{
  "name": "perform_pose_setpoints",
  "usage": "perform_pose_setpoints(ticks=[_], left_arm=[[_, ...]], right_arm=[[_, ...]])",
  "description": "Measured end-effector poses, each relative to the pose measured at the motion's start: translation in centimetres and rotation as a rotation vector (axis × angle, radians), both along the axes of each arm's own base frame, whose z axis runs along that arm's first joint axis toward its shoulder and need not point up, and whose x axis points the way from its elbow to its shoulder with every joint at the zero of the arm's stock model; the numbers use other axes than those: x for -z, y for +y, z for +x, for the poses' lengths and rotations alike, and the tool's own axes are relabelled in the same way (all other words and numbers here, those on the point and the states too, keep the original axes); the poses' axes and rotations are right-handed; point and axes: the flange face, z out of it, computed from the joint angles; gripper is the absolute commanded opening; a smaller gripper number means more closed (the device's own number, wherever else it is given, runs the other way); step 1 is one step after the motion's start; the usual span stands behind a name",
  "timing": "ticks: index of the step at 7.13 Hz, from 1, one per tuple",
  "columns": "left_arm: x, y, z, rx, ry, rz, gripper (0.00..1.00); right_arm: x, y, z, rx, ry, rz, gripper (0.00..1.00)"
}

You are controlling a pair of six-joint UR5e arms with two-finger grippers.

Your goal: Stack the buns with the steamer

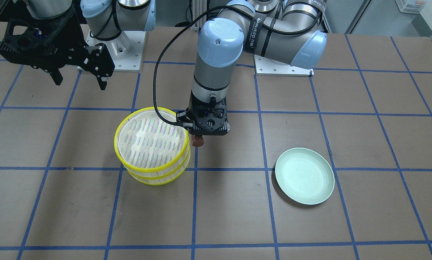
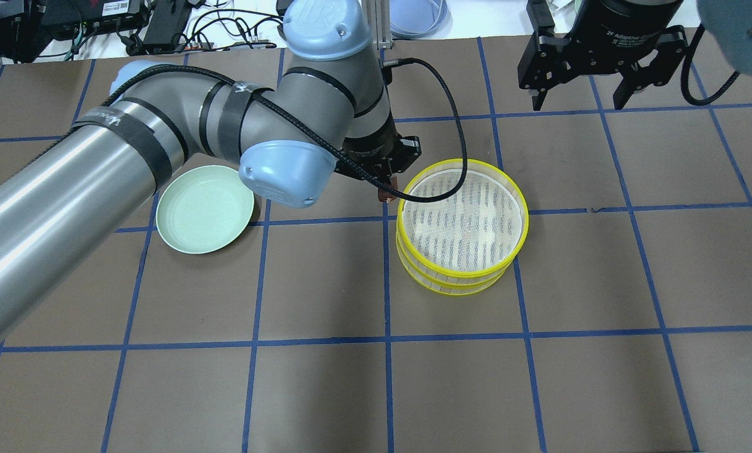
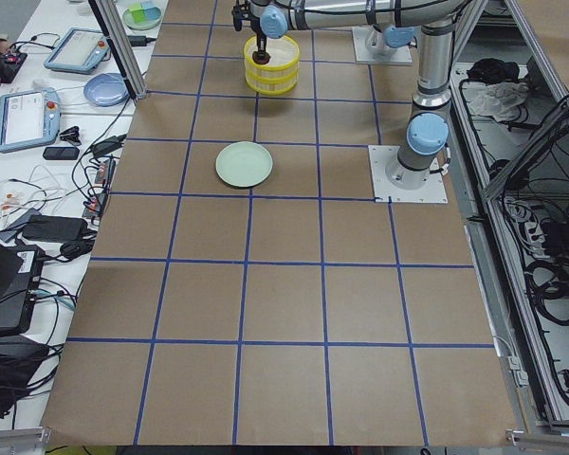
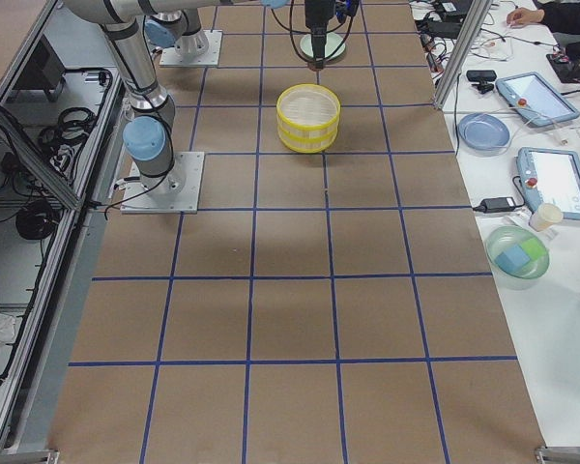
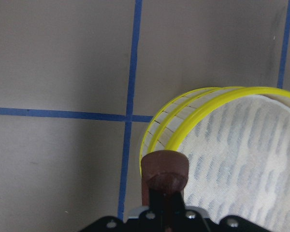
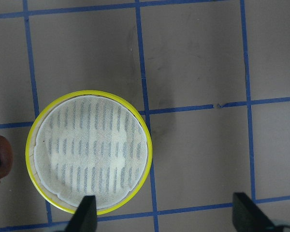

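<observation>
The steamer's two yellow-rimmed trays [image 1: 151, 144] stand stacked on the table, also in the overhead view [image 2: 462, 224] and the right wrist view [image 6: 88, 156]. The top tray's mesh floor is bare. My left gripper [image 1: 198, 141] is shut on the dark reddish-brown bun [image 5: 164, 170] and holds it in the air just beside the stack's rim; the bun also shows in the overhead view [image 2: 385, 195]. My right gripper [image 2: 583, 94] is open and empty, raised behind the stack. The pale cream-yellow bun is out of view.
A pale green plate [image 1: 304, 176] lies empty on the table on my left side, also in the overhead view [image 2: 204, 208]. Blue tape lines grid the brown table. Tablets, bowls and cables lie on the side benches [image 3: 38, 104].
</observation>
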Motion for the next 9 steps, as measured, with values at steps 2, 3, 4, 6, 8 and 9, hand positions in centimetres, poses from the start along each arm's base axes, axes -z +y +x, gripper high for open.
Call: perform_pose_setpoints(ticks=[2, 3, 4, 6, 8, 9], left_arm=[[1.4, 1.4, -3.6, -0.050, 0.033, 0.010, 0.44], [2.3, 1.9, -5.0, -0.051, 0.040, 0.013, 0.93], [2.9, 2.1, -5.9, -0.046, 0.044, 0.009, 1.00], [3.1, 2.2, -6.4, -0.039, 0.049, -0.005, 1.00], [2.1, 2.1, -6.2, -0.032, 0.052, -0.025, 1.00], [1.6, 2.0, -5.8, -0.035, 0.054, -0.033, 1.00]], right_arm=[[0.0, 0.1, -0.2, 0.001, 0.015, 0.001, 1.00], [0.3, 0.1, -0.4, 0.002, 0.027, 0.007, 1.00], [0.4, 0.1, -0.5, 0.002, 0.038, 0.010, 1.00], [0.5, 0.2, -0.6, -0.001, 0.045, 0.011, 1.00], [0.6, 0.2, -0.5, -0.001, 0.041, 0.012, 1.00], [0.6, 0.2, -0.5, -0.001, 0.040, 0.012, 1.00]])
